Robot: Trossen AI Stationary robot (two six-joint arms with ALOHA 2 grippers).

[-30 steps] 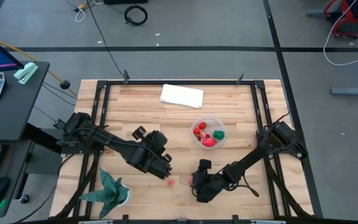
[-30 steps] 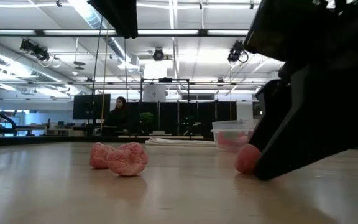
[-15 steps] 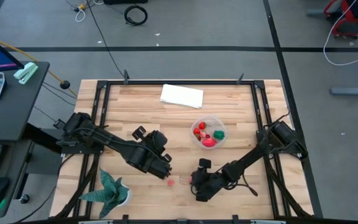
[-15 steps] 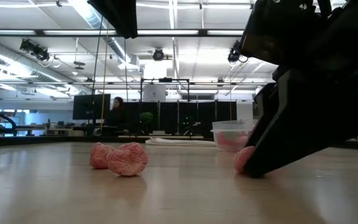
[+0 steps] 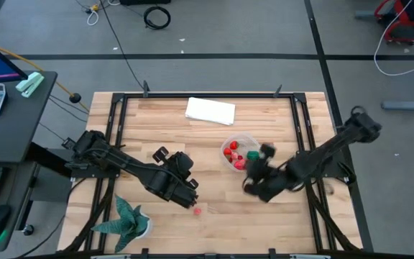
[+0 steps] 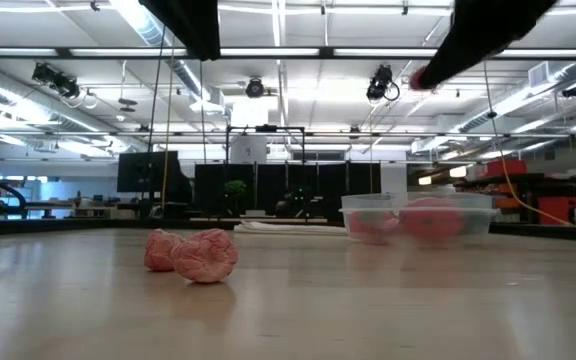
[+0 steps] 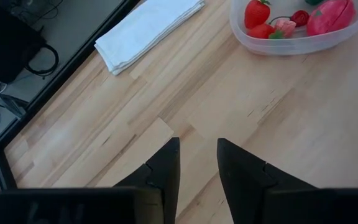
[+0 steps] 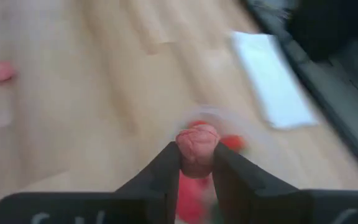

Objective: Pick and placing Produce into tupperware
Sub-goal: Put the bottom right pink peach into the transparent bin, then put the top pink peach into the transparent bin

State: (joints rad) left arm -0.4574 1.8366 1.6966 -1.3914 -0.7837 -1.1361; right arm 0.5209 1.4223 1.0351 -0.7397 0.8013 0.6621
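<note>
Blur is smearing the right claw [image 8: 196,167], which is pinching a pink fruit [image 8: 197,148] above the tub [image 5: 237,154] just right of the bench's centre; left claw [image 7: 197,163] is hanging slightly spread, empty

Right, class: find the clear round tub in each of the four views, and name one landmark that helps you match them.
High view: the tupperware sits right of the table's centre, beside the right gripper.
Low view: it stands right of centre, far across the table.
Left wrist view: its near part shows in the top right corner.
Right wrist view: blurred, behind the pink piece held between the fingers.
Shared landmark: the white cloth, a thin strip in the low view.
</note>
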